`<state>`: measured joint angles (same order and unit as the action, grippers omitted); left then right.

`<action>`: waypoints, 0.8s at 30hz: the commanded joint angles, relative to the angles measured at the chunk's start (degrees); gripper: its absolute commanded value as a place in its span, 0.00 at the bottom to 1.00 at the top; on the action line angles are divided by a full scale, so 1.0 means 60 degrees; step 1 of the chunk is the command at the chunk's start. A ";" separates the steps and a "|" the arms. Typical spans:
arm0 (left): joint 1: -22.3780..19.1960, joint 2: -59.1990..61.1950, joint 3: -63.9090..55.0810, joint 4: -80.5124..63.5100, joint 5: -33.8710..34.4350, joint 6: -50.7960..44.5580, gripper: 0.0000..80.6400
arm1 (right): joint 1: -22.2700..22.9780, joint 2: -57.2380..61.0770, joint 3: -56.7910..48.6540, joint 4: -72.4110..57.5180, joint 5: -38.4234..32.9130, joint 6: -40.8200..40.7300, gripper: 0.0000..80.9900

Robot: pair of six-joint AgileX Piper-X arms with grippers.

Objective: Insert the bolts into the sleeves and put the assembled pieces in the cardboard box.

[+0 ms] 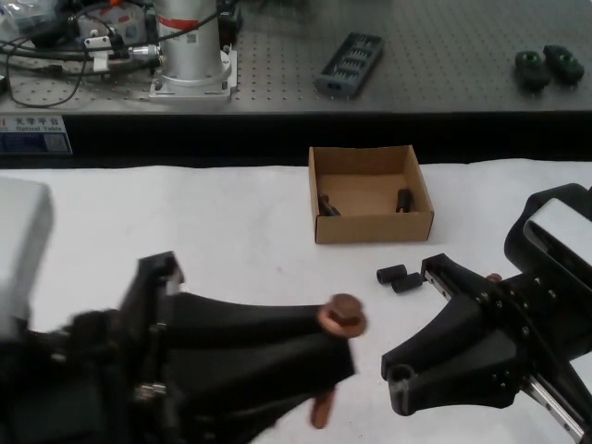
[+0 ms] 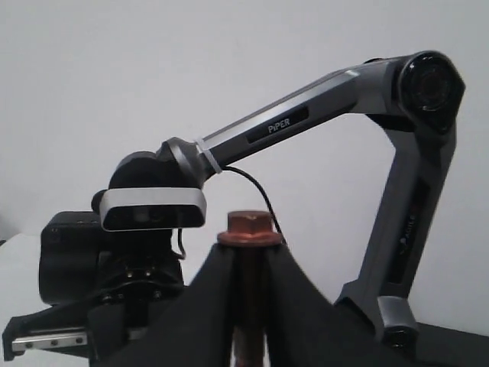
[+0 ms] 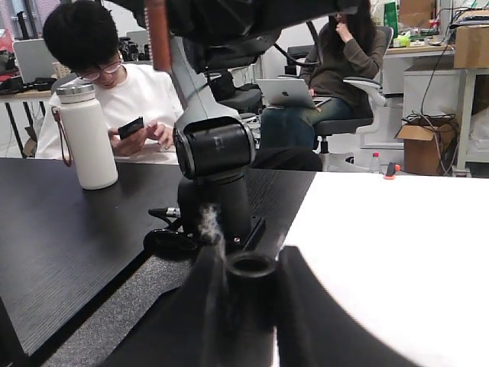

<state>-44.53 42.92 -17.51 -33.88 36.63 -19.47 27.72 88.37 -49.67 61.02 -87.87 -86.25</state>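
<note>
Bolt [image 2: 246, 228] in tight left jaws, sleeve [image 3: 252, 277] in tight right jaws; two loose sleeves [image 1: 404, 283] near cardboard box [image 1: 370, 227], two pieces [image 1: 404, 200] inside.

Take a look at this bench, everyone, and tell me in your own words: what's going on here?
Two robot arms are partway through an assembly job. The left gripper holds a copper bolt, and the right gripper holds a black sleeve. The two parts are apart, not yet joined. Two more sleeves lie loose on the white table, just on the near side of the cardboard box, which has two dark pieces in it.
</note>
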 commanded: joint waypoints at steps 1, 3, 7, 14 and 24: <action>-0.1003 0.0919 -0.0120 -0.1175 -0.1401 0.1181 0.01 | -0.0044 0.0013 -0.0084 -0.0045 -0.0189 0.0019 0.07; -0.1234 0.1306 -0.0120 -0.1676 -0.1635 0.1208 0.01 | -0.0044 0.0013 -0.0084 -0.0045 -0.0189 0.0019 0.07; -0.1506 0.2013 -0.0120 -0.2555 -0.2387 0.1251 0.01 | -0.0044 0.0013 -0.0066 -0.0014 -0.0189 0.0019 0.07; -0.1725 0.3082 -0.0120 -0.3908 -0.3068 0.1325 0.01 | -0.0044 0.0013 -0.0066 0.0044 -0.0189 0.0019 0.07; -0.1720 0.4846 -0.0120 -0.5957 -0.3773 0.1325 0.01 | -0.0044 0.0013 -0.0066 0.0036 -0.0189 0.0019 0.07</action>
<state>-54.64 69.29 -17.51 -63.89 15.51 -11.99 27.72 88.37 -49.67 61.07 -87.87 -86.14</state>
